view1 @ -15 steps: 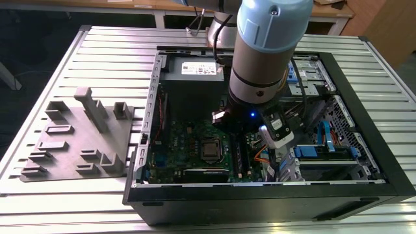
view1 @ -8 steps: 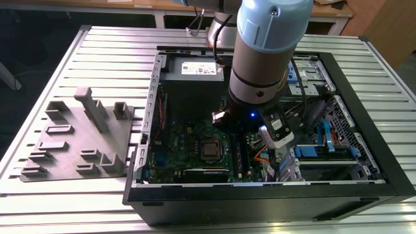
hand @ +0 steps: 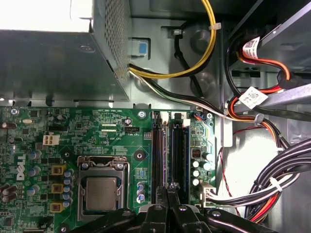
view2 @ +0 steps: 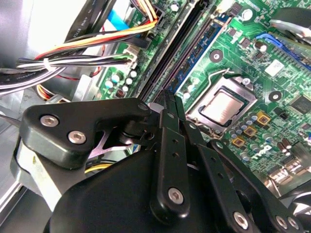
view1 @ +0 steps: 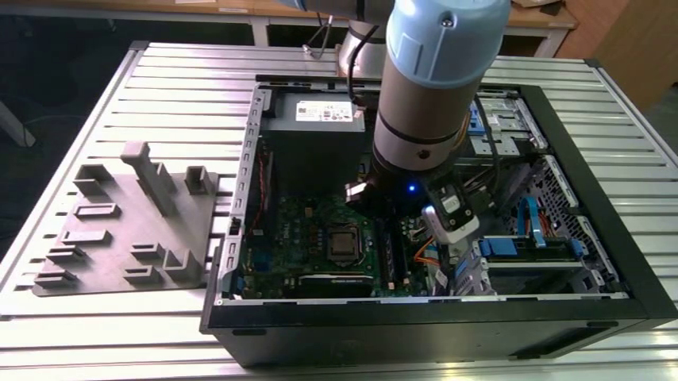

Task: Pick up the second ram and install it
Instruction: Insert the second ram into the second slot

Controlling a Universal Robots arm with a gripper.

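Hovering low inside case: gripper [hand: 168, 190] fingers drawn together, nothing pinched that we can see, tips at middle of second ram [hand: 178, 155]. Stick stands on edge in slot between CPU [hand: 101, 190] and motherboard [hand: 112, 127] edge by cables [hand: 286, 165]. We judge closed tips suit pressing it home.

Table [view1: 95, 341]: pale slatted metal, carrying the case and the block.
Fixture block [view1: 127, 230]: grey moulded plastic, lying just beside the case at the exterior view's left.
Computer case [view1: 445, 333]: black, lying on its side with the panel off.
Power supply [view1: 313, 127]: grey box at the case's far end.
Motherboard [view1: 307, 230]: green, flat on the case floor, next to the power supply.
Processor [hand: 101, 190]: silver, framed, on the motherboard.
Cables [view2: 73, 63]: black, white, red and yellow, tied in a bundle.
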